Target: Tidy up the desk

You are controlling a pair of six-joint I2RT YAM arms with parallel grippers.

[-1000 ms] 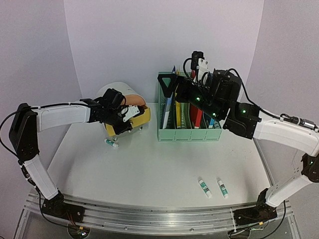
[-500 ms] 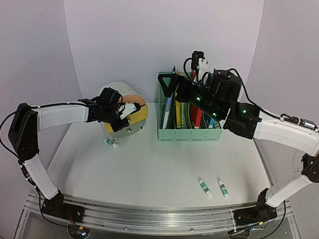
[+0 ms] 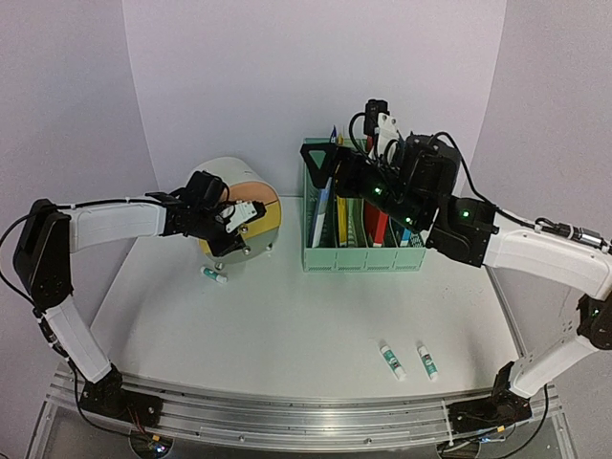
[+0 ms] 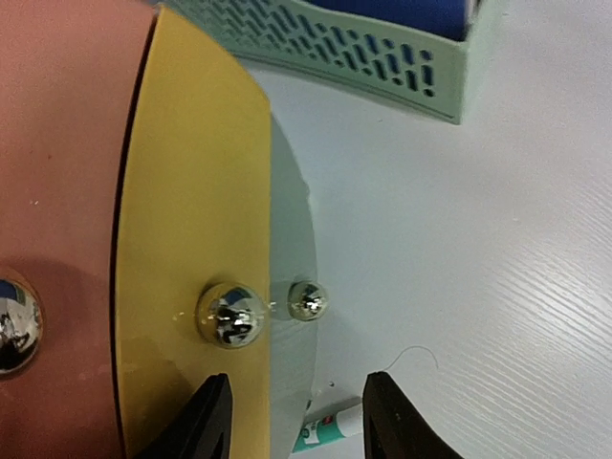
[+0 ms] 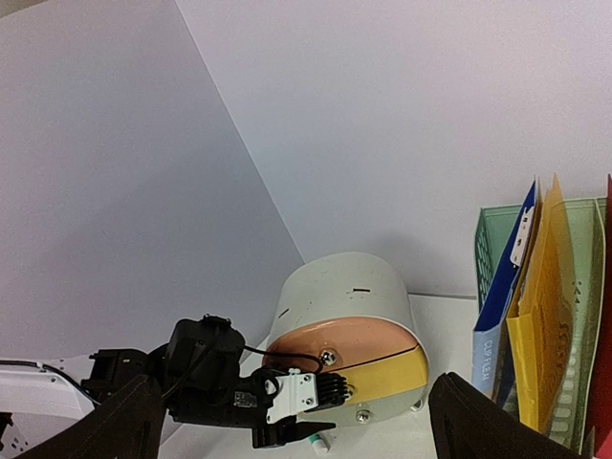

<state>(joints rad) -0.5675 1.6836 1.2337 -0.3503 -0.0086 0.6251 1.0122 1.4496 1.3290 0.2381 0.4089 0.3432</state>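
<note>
The white desk (image 3: 287,325) carries a round white drawer unit (image 3: 229,182) at the back left, with a pink drawer front (image 4: 57,172), a yellow one (image 4: 191,191) and a pale grey one (image 4: 292,249), each with a silver knob. My left gripper (image 3: 235,226) is at the yellow front, open, its black fingertips (image 4: 208,419) just short of the yellow drawer's knob (image 4: 229,314). Nothing is between them. My right gripper (image 3: 330,164) hovers wide open above the left end of the green file organizer (image 3: 363,251), empty.
One green-and-white glue stick (image 3: 214,275) lies on the desk just below the drawer unit, also visible between my left fingers (image 4: 330,432). Two more glue sticks (image 3: 393,360) (image 3: 427,360) lie at the front right. The organizer holds upright folders (image 5: 540,306).
The yellow drawer, which stood pulled out a second ago, has slid back flush into the unit. My left gripper went in with it and its jaws have widened. The right arm barely moved.
</note>
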